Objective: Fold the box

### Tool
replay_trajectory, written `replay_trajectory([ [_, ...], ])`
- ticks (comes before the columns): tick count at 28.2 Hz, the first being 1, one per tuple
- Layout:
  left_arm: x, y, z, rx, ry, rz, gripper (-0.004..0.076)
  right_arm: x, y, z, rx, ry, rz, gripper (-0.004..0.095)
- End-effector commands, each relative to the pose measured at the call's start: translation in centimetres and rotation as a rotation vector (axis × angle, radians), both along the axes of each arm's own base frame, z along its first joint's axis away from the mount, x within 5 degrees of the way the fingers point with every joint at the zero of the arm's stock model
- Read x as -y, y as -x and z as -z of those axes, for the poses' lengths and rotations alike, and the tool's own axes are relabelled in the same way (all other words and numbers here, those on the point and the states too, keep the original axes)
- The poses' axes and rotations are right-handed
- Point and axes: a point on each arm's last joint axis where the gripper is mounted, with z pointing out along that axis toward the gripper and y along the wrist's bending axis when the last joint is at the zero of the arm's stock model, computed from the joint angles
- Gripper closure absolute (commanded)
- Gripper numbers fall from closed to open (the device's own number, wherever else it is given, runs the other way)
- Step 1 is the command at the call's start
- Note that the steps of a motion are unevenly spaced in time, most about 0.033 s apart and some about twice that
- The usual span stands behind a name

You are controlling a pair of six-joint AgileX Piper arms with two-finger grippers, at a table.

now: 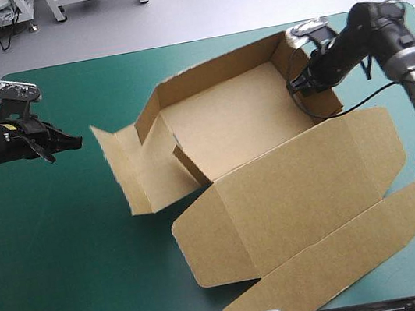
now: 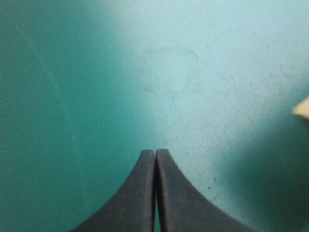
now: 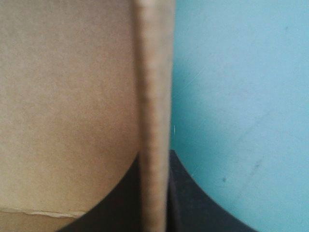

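Box (image 1: 241, 118), brown: far and right walls upright, lid flat

No text, label, brand, number or sign can be read anywhere; the box (image 1: 276, 192) shows only plain brown board.

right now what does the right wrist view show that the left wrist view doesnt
Only the right wrist view: the right hand shut on a wall of the brown cardboard box, with the box's inside face to one side. Only the left wrist view: the left hand shut on nothing, and a pale corner, probably a box flap, off to one side. Both: the teal-green table cover.
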Motion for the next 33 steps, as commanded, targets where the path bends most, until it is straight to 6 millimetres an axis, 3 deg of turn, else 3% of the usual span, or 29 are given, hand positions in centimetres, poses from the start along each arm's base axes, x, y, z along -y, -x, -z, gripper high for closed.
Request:
replay_trajectory([
  [1,-0.6,0.4,-3.1,0.203,0.025,-0.068,0.0733,2.3,3.6,-6.7,0.171,-0.136,0.02,0.0929],
  [7,-2.1,0.3,-3.5,0.241,0.12,-0.119,0.0733,4.7,6.5,-10.1,0.286,-0.17,0.067,0.0929],
  [13,0.2,0.8,-3.7,0.226,0.259,0.152,0.0734,3.5,7.6,-12.0,0.351,-0.333,-0.016,0.0928],
  [22,3.4,2.1,-5.6,0.286,0.539,0.436,0.0734,3.4,6.9,-11.6,0.357,-0.353,-0.035,0.0928],
  [33,8.3,3.7,-6.3,0.224,0.675,0.673,0.0732,3.0,4.9,-9.9,0.308,-0.365,0.017,0.0928],
])
